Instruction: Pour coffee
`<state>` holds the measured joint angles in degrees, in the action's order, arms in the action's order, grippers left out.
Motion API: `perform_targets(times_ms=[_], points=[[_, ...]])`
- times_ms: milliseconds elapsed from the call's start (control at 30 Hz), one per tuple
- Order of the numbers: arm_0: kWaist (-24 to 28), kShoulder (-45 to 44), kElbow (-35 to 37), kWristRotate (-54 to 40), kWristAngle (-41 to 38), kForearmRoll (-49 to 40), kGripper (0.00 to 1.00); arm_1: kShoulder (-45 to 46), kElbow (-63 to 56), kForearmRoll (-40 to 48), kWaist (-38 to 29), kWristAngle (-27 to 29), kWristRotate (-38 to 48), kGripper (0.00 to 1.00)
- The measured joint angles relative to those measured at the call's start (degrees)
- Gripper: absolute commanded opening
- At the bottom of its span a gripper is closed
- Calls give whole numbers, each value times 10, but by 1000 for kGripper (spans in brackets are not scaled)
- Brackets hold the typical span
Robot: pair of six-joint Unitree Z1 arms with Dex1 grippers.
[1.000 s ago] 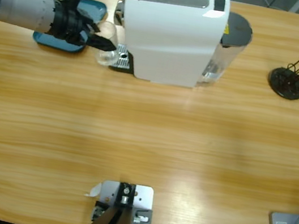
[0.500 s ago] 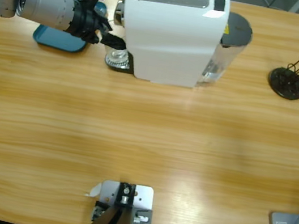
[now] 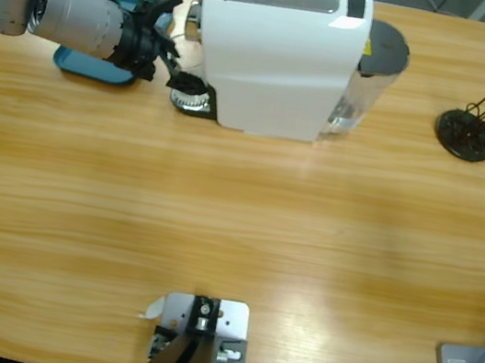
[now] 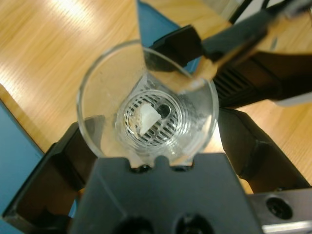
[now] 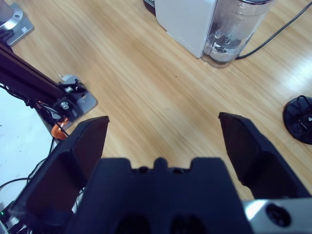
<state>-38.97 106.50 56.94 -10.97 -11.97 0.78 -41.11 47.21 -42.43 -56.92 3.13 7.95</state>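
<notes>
Glass: clear round tumbler point(image 4: 146, 105), seen from above in the left wrist view, sits on the slotted metal drip grate point(image 4: 152, 122) of the machine; no coffee lies in it.
Left gripper point(image 3: 176, 66): black jaws spread wide on either side of the tumbler, clear of its wall.
Left arm: silver-grey forearm point(image 3: 61, 13) reaches in from the upper left edge of the high view toward the machine's spout end.
Right gripper point(image 5: 163, 141): jaws wide apart with nothing between them, hanging over bare tabletop.
Machine: white boxy coffee maker point(image 3: 277, 55) with a clear water tank point(image 3: 365, 90) at its right end.
Tray: blue flat tray point(image 3: 94, 64) lies just behind the left forearm.
Rack: black round-based wire stand point(image 3: 467, 133) stands well apart at the right.
Surface: long pale wooden table point(image 3: 245, 219), grain running lengthwise.
</notes>
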Motion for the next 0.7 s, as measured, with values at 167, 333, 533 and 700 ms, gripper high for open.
perform_targets(times_ms=[167, 333, 533, 700], points=[[0, -36, 0, 0, 0, -24, 1000, 0, 0, 0, 0, 0, 0, 982], [3, -84, 0, 0, 23, -65, 1000, 0, 0, 0, 0, -4, 0, 968], [5, -197, -61, 51, 72, -91, 1000, -13, 0, 0, 0, -35, 0, 745], [6, -276, -145, 80, 72, -91, 1000, -93, 18, 0, 35, -64, -18, 363]])
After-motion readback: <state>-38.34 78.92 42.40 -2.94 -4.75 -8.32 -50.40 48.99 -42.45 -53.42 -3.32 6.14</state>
